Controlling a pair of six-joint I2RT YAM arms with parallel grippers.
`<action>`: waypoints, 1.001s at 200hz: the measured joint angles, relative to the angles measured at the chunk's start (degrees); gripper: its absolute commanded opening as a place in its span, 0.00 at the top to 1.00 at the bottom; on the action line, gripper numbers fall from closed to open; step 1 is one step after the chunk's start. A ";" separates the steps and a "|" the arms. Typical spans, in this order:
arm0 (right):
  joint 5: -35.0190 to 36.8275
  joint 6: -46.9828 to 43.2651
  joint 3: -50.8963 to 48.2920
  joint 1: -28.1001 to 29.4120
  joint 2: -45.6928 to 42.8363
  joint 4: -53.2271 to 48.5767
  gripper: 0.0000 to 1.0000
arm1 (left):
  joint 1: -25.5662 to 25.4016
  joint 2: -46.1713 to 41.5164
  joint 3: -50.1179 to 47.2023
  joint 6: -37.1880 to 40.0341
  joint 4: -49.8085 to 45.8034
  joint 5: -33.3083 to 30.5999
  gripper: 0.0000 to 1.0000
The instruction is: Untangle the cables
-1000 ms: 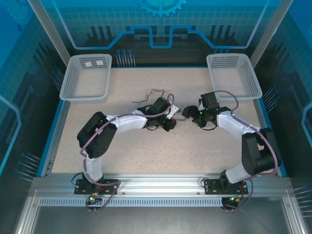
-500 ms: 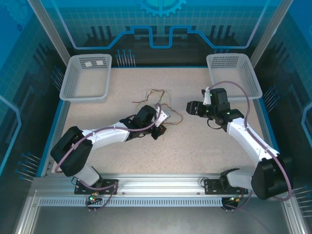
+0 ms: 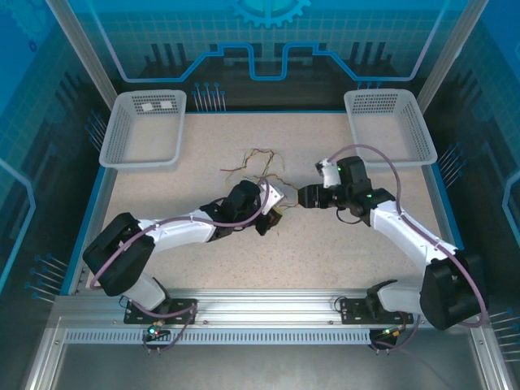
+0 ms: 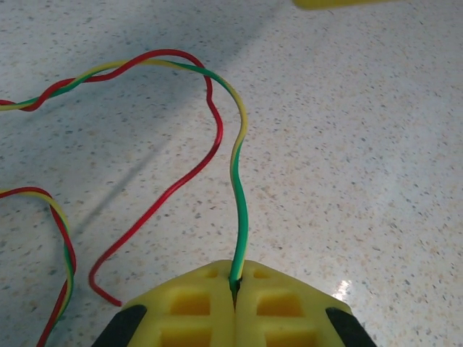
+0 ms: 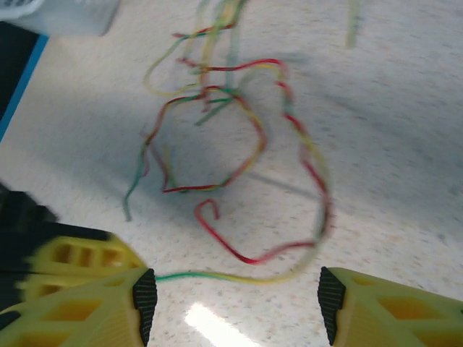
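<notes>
The left gripper point(image 4: 235, 285) is seen pressed together on a thin yellow-green cable point(image 4: 239, 188), whose pinched end is hidden between the yellow ribbed fingers point(image 4: 289, 303), and a red cable point(image 4: 170, 195) beside it is cut off at the view's left edge. The cables point(image 3: 258, 166), thin and loosely looped, are laid on the speckled table point(image 3: 325, 252), at its middle between the arms, and are blurred from the right wrist. The right gripper point(image 5: 235, 293) is held spread, with cable seen across the gap; contact cannot be told.

The speckled table point(image 4: 362, 108) looks glossy, the cables point(image 4: 241, 202) smooth and plastic-sheathed.
</notes>
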 measured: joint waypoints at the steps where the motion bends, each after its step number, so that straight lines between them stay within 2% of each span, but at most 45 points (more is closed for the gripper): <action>1: -0.04 -0.24 0.20 0.09 0.02 -0.02 0.40 | -0.07 0.00 -0.07 0.00 0.09 0.00 1.00; 33: -0.63 -5.92 5.92 0.66 1.60 -1.66 0.40 | -1.86 1.20 -3.10 -0.07 3.82 -1.33 1.00; 87: -3.43 -14.49 16.59 0.72 15.63 -11.87 0.46 | -5.38 10.49 -5.81 -0.44 7.41 -5.68 1.00; 158: -2.73 -21.51 17.11 5.62 23.54 -15.96 0.45 | -6.60 10.91 -7.72 -0.39 12.44 -8.70 1.00; 200: -0.83 -24.41 17.51 6.82 28.92 -15.37 0.37 | -6.71 10.40 -8.81 -0.22 13.99 -9.11 1.00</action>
